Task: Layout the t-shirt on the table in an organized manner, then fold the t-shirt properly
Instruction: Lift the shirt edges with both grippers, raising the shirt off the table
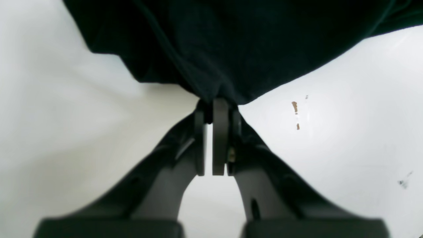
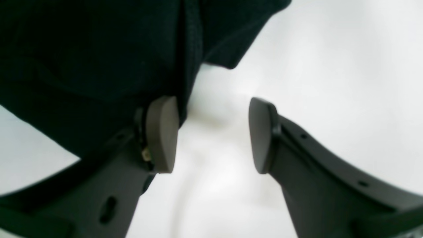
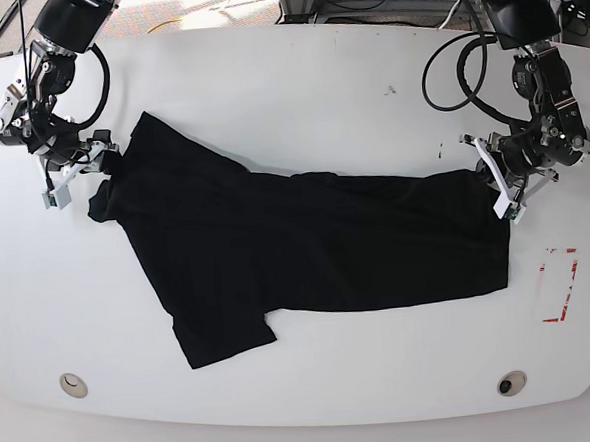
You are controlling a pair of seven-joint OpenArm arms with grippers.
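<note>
Bare table (image 3: pixel 297 91) around t-shirt (image 3: pixel 307 245)

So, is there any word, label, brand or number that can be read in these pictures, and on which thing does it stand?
None can be read.
T-shirt: plain black in every view, no lettering or label shows.
Table: only a red tape outline and small dark and brown specks, no text.
White tags beside each tool: too small to tell whether they carry writing.

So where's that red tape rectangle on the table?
In the base view, the red tape rectangle sits near the table's right edge, just right of the t-shirt's hem, below the left claw.
</note>
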